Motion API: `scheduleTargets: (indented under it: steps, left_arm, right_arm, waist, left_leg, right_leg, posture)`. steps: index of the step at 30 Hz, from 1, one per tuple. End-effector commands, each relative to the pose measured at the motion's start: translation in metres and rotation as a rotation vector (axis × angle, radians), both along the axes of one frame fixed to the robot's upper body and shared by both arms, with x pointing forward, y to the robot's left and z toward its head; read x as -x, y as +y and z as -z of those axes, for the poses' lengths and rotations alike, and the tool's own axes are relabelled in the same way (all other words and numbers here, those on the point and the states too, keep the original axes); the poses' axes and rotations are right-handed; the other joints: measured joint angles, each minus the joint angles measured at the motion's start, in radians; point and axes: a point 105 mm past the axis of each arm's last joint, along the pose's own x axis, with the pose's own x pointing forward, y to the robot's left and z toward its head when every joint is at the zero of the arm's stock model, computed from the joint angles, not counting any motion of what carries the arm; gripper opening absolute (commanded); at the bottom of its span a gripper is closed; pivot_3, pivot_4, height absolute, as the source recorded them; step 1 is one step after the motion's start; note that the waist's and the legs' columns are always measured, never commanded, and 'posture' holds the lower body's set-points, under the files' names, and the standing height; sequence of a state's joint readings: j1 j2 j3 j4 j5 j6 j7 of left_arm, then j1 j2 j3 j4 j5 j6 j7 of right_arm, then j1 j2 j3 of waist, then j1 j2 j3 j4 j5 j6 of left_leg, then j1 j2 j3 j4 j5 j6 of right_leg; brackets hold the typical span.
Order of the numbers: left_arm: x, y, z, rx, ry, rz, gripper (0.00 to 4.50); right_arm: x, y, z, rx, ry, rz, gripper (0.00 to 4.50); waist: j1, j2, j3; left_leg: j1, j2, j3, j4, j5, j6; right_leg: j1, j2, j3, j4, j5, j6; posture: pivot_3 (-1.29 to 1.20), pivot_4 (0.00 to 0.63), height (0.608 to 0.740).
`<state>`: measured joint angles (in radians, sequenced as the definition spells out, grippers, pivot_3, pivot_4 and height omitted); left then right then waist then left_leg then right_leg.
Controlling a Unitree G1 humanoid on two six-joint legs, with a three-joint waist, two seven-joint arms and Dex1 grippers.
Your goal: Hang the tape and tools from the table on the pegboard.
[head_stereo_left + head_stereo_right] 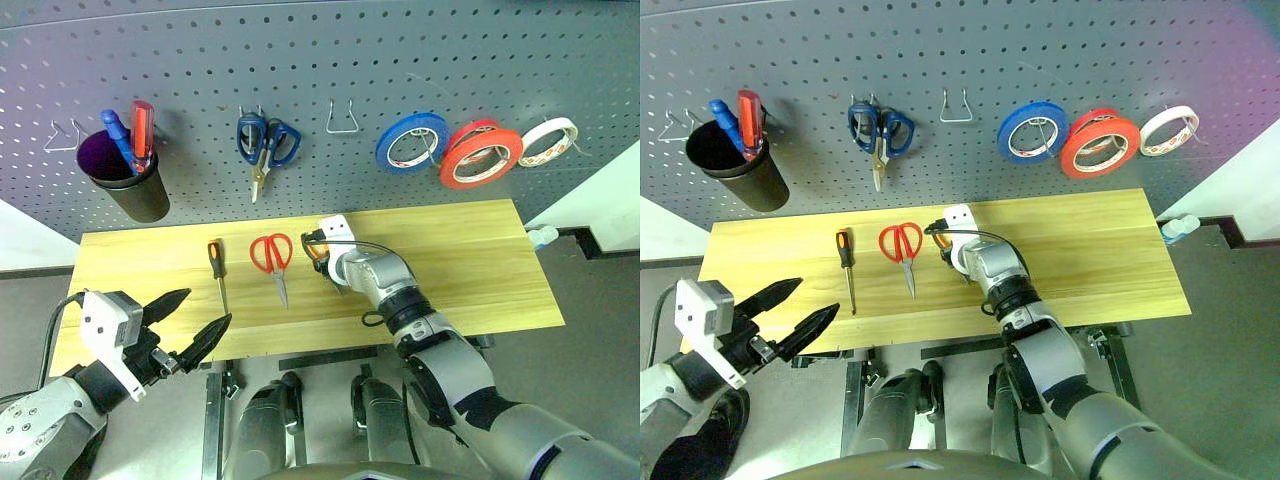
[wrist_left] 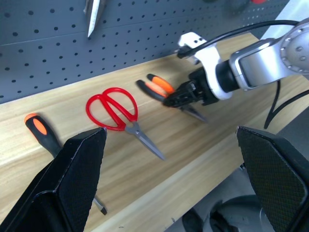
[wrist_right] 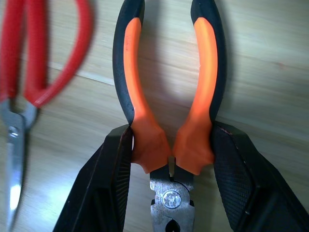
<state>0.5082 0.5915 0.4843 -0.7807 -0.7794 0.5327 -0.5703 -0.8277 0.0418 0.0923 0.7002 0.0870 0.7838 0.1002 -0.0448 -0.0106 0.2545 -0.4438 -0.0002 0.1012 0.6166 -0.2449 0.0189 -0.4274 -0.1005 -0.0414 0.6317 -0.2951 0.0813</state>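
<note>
Pliers (image 3: 169,121) between right pincer (image 3: 171,159) fingers, seemingly clamped at handle base; left pincer (image 1: 195,320) wide.

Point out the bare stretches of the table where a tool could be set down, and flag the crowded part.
The table is bare from the right hand to its right end, below the tape rolls. A smaller bare patch lies left of the screwdriver, under the black cup. The middle is crowded: screwdriver, red scissors and the pliers gripped by the right hand lie close together.
</note>
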Motion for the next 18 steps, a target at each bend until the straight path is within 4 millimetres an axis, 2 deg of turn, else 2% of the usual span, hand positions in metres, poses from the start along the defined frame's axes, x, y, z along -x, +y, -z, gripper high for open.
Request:
scheduleTargets:
  steps: [1,5,9,13,18]
  left_arm:
    - [-0.001,-0.001,-0.002,-0.014,-0.015,0.021,4.50]
    - [-0.004,0.001,-0.002,-0.016,-0.020,0.023,4.50]
    - [-0.007,0.001,-0.003,-0.019,-0.028,0.030,4.50]
    - [-0.011,0.002,-0.004,-0.019,-0.039,0.034,4.50]
    - [-0.015,0.004,-0.004,-0.032,-0.051,0.038,4.50]
  right_arm:
    - [0.000,-0.007,-0.011,-0.003,-0.040,-0.007,2.07]
    - [0.002,-0.017,-0.014,-0.011,-0.065,0.006,2.07]
    - [0.009,-0.016,-0.019,-0.092,-0.084,-0.034,2.07]
    - [0.017,-0.019,-0.014,-0.118,-0.086,-0.072,2.07]
    - [0.023,-0.038,-0.016,-0.152,-0.135,-0.119,2.07]
  waist:
    - [0.000,0.000,0.000]
    - [-0.003,0.000,0.000]
    - [-0.003,0.000,0.000]
    - [0.000,-0.001,-0.001]
    - [0.002,-0.003,-0.002]
  left_leg:
    - [0.000,0.000,0.000,0.001,0.000,0.000]
    - [0.000,0.000,0.000,0.002,0.000,0.000]
    - [0.000,0.001,0.000,0.006,0.000,0.000]
    - [0.000,0.001,0.000,0.013,0.000,0.000]
    - [0.001,0.001,-0.001,0.017,0.001,0.000]
  right_leg:
    - [0.000,0.000,0.000,0.000,0.000,0.000]
    - [0.001,0.000,-0.001,0.001,0.000,0.000]
    - [0.001,0.001,-0.002,0.005,0.000,0.000]
    - [0.001,0.001,-0.002,0.011,0.000,0.000]
    - [0.002,0.000,-0.001,0.016,0.000,0.001]
  posture:
    - [0.06,0.262,0.740]
    - [0.05,0.252,0.740]
    - [0.03,0.236,0.740]
    - [0.02,0.223,0.740]
    - [0.00,0.207,0.740]
